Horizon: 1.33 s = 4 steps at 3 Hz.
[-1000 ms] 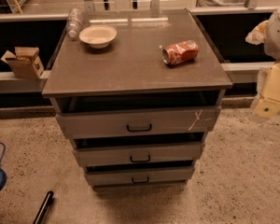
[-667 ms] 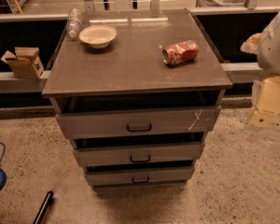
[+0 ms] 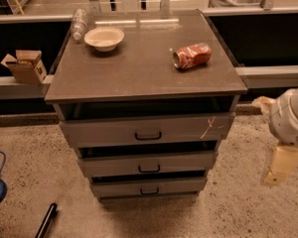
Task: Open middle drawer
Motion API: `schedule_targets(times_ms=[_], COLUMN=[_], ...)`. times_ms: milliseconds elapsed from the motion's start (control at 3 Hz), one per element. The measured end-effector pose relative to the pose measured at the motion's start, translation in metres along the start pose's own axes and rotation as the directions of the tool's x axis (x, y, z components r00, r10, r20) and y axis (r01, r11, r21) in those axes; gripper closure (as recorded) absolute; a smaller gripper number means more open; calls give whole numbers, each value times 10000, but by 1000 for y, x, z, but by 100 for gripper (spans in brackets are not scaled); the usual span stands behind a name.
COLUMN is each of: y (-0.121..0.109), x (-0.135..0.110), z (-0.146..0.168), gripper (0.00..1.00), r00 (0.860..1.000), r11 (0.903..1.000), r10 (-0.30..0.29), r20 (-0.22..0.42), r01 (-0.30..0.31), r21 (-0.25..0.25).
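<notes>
The middle drawer (image 3: 181,161): plain grey front, level.
A small dark loop handle (image 3: 149,168) sits at its centre; the gripper (image 3: 274,176) hangs well apart, off to its right.

No word, brand or number can be read anywhere in view. The red soda can (image 3: 191,56) lies on its side on the cabinet top (image 3: 139,78), at about 3 o'clock from the top's centre. It carries pale markings along its body, but they are too blurred to make out as letters. The cardboard box (image 3: 25,66) stands on the ledge at 9 o'clock from the cabinet, and any print on it cannot be told. The gripper (image 3: 280,165), at 4 o'clock from the cabinet by the right edge of view, shows plain pale surfaces.
</notes>
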<state>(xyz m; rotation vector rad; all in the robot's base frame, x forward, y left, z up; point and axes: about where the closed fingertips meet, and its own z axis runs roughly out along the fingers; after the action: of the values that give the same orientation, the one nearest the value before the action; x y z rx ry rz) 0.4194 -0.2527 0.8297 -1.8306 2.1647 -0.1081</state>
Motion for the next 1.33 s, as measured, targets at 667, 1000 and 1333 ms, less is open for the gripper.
schedule_targets(times_ms=[667,1000,1333], y=[6,27,50], x=[6,9,5], z=[26,121,188], gripper=[0,0,0], r00=[9985,9952,9914], r11=[9994,9870,9581], r10=[-355,-962,-1133], r20=[-415,-172,658], r01=[353,931,1266], r21=[-57,-1309,-2570])
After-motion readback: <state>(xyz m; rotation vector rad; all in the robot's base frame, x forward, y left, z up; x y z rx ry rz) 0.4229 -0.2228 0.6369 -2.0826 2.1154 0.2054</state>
